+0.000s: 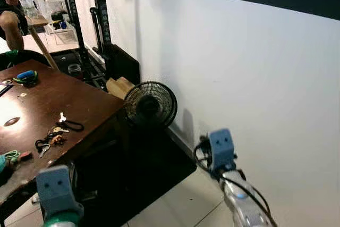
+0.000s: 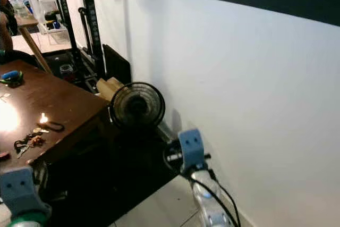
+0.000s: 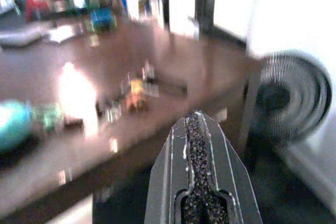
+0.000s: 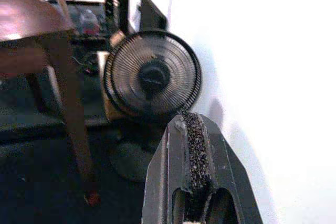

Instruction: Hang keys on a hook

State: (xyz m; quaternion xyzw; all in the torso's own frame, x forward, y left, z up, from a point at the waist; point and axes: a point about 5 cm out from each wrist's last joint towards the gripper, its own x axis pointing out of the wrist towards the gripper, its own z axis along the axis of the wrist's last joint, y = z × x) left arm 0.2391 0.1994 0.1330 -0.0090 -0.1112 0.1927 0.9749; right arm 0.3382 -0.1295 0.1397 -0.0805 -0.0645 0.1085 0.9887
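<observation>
A bunch of keys (image 1: 50,139) with a black loop (image 1: 71,126) lies near the front edge of the brown wooden table (image 1: 79,97). The left wrist view is blurred and shows the keys (image 3: 131,95) on the tabletop ahead of my left gripper (image 3: 195,119). That gripper is shut with nothing between its pads and is held off the table's near edge. My right gripper (image 4: 191,119) is also shut and empty. It is low beside the white wall (image 1: 239,78) and points toward a black fan (image 4: 152,74).
The black fan (image 1: 150,103) stands on the floor between the table corner and the wall, with cardboard boxes (image 1: 119,86) behind it. A black metal rack (image 1: 98,14) rises further back. A person (image 1: 10,22) is at the far left. A blue-green object (image 1: 25,76) lies on the table.
</observation>
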